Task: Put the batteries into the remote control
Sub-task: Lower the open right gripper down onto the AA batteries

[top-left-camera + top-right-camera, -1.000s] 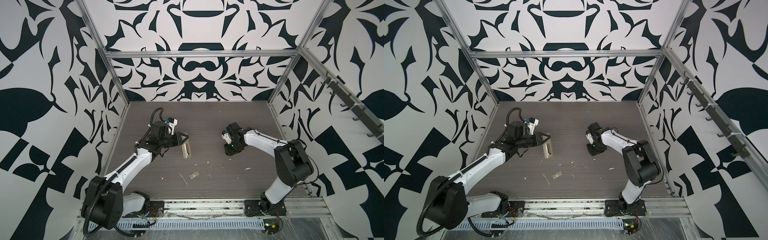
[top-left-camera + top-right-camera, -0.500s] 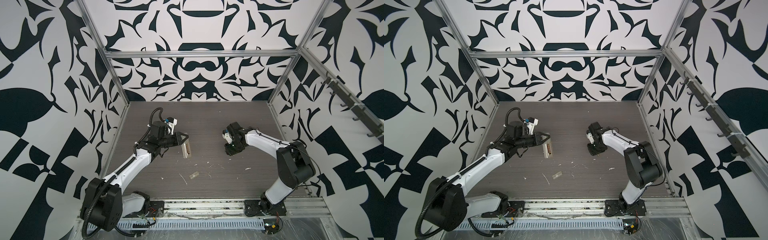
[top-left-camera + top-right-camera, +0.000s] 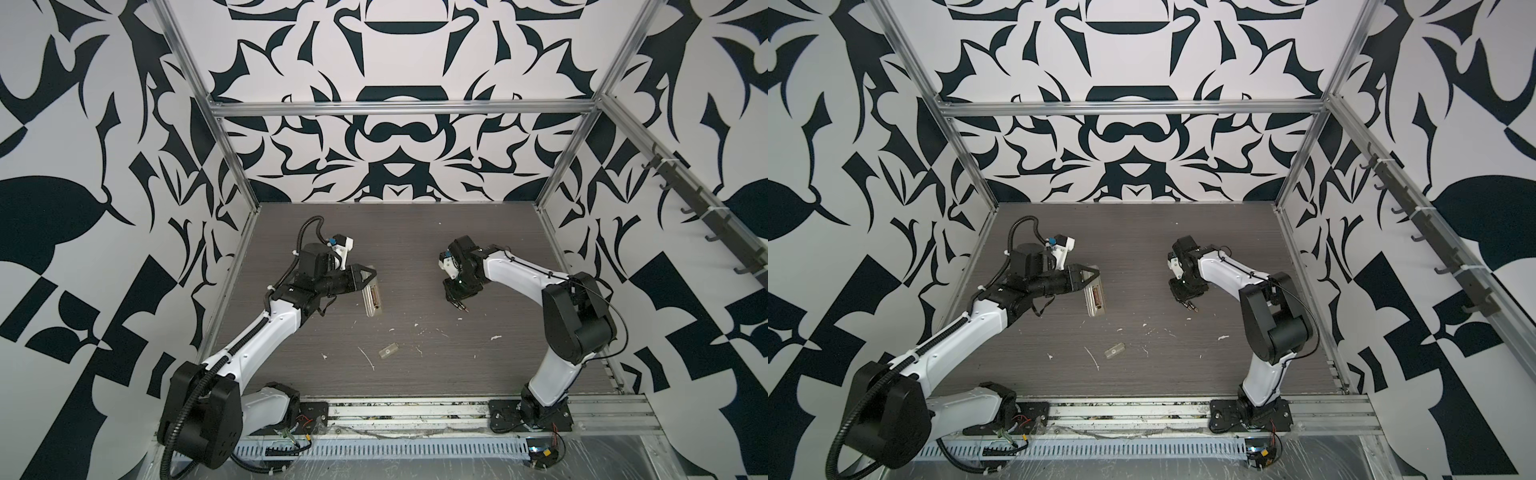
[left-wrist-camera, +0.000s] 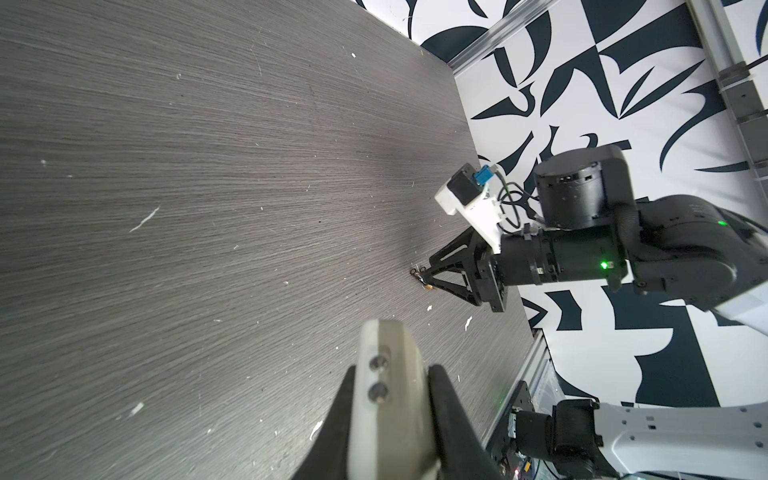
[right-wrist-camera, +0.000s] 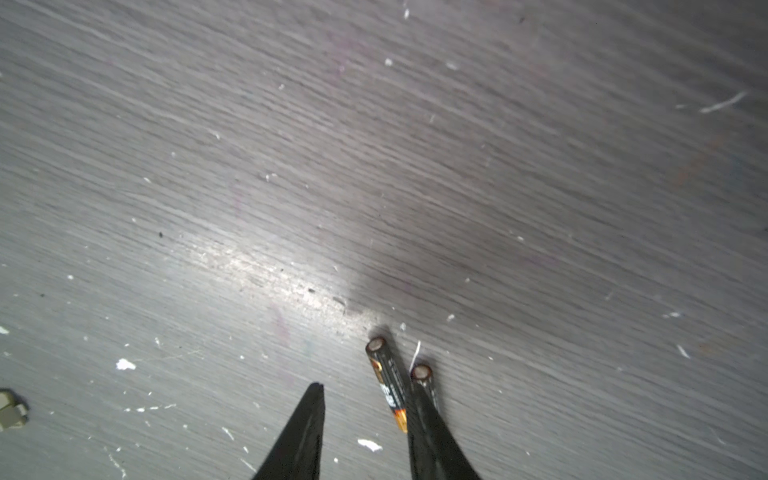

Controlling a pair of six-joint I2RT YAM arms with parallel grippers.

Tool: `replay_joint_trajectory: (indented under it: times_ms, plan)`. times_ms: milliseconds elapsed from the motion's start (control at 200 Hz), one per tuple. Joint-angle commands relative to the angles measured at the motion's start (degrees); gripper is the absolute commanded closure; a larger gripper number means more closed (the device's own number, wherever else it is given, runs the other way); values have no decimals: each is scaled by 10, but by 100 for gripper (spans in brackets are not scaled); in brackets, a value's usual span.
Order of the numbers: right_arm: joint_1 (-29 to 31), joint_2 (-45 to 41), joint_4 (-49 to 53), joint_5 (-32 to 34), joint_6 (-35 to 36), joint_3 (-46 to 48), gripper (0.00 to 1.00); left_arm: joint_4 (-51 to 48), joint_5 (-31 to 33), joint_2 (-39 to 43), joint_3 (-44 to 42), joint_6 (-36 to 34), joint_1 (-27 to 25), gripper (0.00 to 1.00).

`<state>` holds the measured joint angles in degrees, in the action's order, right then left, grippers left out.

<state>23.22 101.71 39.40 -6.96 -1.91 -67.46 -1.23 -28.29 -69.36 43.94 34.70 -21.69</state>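
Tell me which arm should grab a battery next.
Right. The right gripper is open, directly at the batteries lying on the table. The left gripper is shut on the remote control, so it is busy.

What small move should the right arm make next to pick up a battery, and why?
Probably nudge the right gripper sideways until one of the batteries sits between its jaws. The jaws stand open over bare table, while both batteries lie side by side at one finger, one partly hidden by it. The left gripper holds the remote control ready.
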Motion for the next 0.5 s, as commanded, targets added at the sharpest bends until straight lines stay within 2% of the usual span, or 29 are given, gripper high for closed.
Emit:
replay_joint_trajectory:
  times_ms: [0,495]
  plan:
    - [-2,-2,4,-9,10,-11,63,2,1,9,-2,0,2,100]
    - [-2,21,-2,-6,13,-8,64,4,-1,-1,5,2,2,100]
